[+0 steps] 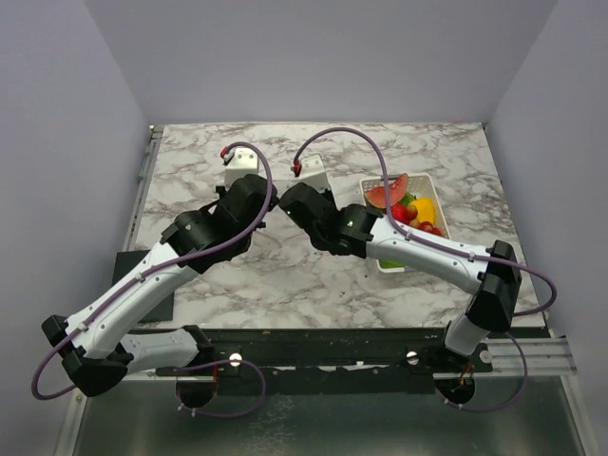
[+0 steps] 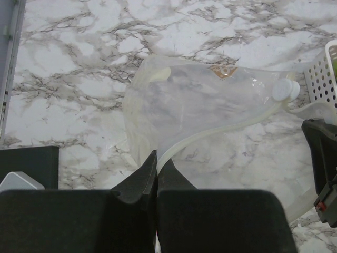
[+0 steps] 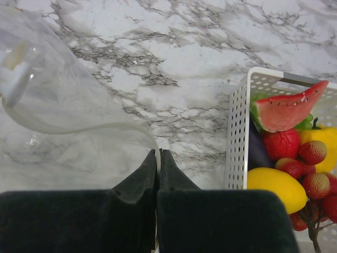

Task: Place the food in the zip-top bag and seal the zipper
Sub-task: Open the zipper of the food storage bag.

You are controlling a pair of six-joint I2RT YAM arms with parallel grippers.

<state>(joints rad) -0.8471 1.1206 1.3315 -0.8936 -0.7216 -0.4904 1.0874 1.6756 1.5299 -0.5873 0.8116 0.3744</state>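
Your left hand is pressed together on the zipper of the zip-top bag, pinching the whitish strip at one end. Your right hand is closed the same way, pinching that strip farther along. The bag hangs between the two hands over the middle of the table, mostly hidden under the arms in the top view, while the food (watermelon slice, lemon, red berries) lies in the white basket toward the table's right edge, near the bag.
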